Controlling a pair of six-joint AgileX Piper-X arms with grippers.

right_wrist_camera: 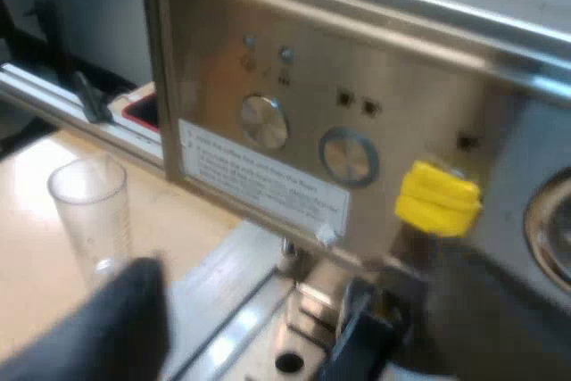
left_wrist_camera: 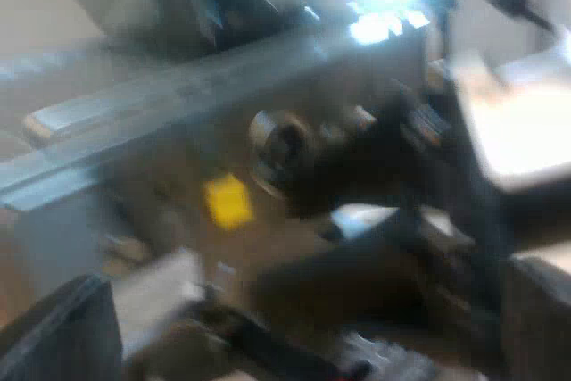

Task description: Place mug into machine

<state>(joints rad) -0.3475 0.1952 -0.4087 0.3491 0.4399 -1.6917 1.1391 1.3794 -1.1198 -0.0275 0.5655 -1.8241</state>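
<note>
The right gripper (right_wrist_camera: 294,350) hangs close before the espresso machine (right_wrist_camera: 268,60), its jaws apart and holding nothing; for the left gripper (left_wrist_camera: 294,345) one cannot tell. Near it, the measuring glass (right_wrist_camera: 89,207) stands upright on the worktop (right_wrist_camera: 36,247), just beside the machine's tray (right_wrist_camera: 241,301): an arm that swings in with the mug may knock it over. Farther, a yellow part (right_wrist_camera: 437,198) juts from the machine's front and may catch the rim. Where the mug is and how it looks cannot be told.

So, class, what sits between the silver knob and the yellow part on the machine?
A round ringed button lies between the silver knob and the yellow part on the espresso machine, seen in the right wrist view.
</note>
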